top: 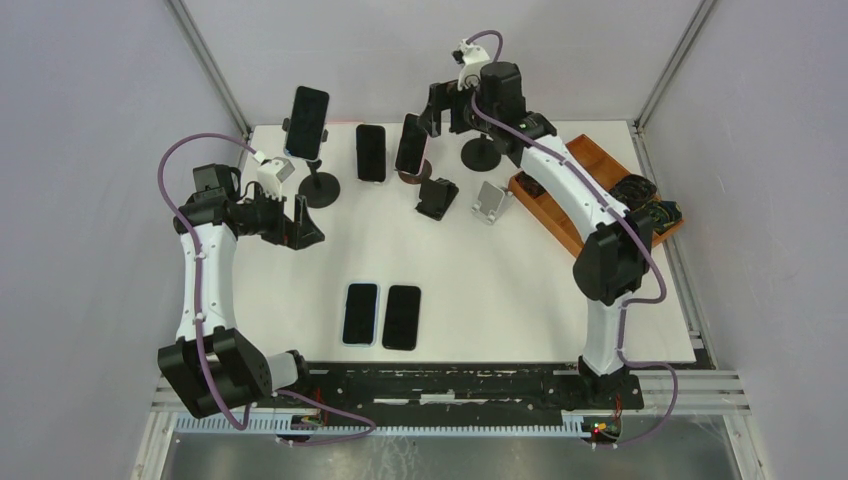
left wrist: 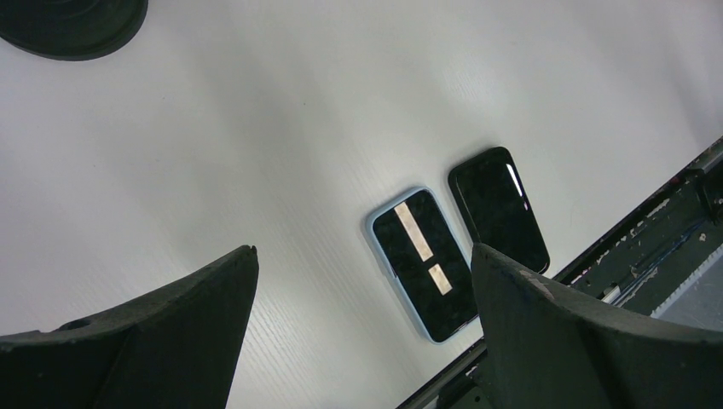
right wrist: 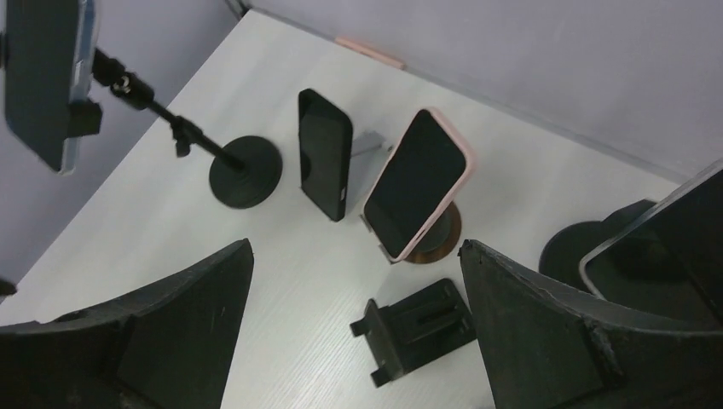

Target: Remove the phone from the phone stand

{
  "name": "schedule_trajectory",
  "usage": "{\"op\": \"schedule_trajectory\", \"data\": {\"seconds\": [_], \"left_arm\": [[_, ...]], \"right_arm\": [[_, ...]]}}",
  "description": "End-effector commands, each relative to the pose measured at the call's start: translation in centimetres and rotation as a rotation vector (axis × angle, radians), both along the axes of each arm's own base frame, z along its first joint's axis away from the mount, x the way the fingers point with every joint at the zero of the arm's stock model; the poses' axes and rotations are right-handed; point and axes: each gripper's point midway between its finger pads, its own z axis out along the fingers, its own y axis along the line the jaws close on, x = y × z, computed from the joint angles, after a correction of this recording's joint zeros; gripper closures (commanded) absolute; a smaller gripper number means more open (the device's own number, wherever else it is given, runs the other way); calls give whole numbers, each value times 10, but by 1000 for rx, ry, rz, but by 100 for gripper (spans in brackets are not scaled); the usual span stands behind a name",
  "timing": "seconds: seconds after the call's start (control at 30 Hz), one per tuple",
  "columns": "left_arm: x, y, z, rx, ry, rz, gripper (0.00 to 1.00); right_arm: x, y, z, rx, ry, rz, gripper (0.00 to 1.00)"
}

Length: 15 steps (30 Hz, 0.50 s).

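Observation:
Several phones stand on stands at the back of the table. A dark phone [top: 308,122] sits in a clamp on a tall stand with a round black base [top: 320,190]. A black phone [top: 371,152] leans on a small stand. A pink-cased phone [top: 411,143] leans on a round brown stand. In the right wrist view the pink-cased phone [right wrist: 418,181] and black phone [right wrist: 325,153] lie ahead of my open, empty right gripper [right wrist: 355,247]. My right gripper [top: 445,108] hovers at the back. My left gripper [top: 300,222] is open and empty, also shown in its wrist view [left wrist: 362,256].
Two phones lie flat near the front, one blue-cased [top: 361,313] and one black [top: 401,317]. An empty black stand [top: 437,197] and a silver stand [top: 490,202] sit mid-table. Another phone [right wrist: 665,230] on a black round base [top: 482,152] is by my right gripper. An orange tray [top: 590,160] is at the right.

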Motion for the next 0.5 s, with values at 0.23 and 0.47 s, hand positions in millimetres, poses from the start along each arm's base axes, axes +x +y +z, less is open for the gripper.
{"op": "schedule_trajectory", "data": {"seconds": [0.23, 0.47], "left_arm": [[6, -1, -5, -17, -4, -29, 0], [7, -2, -13, -25, 10, -51, 0]], "right_arm": [[63, 16, -90, -22, 44, -23, 2], [84, 34, -120, 29, 48, -9, 3]]}}
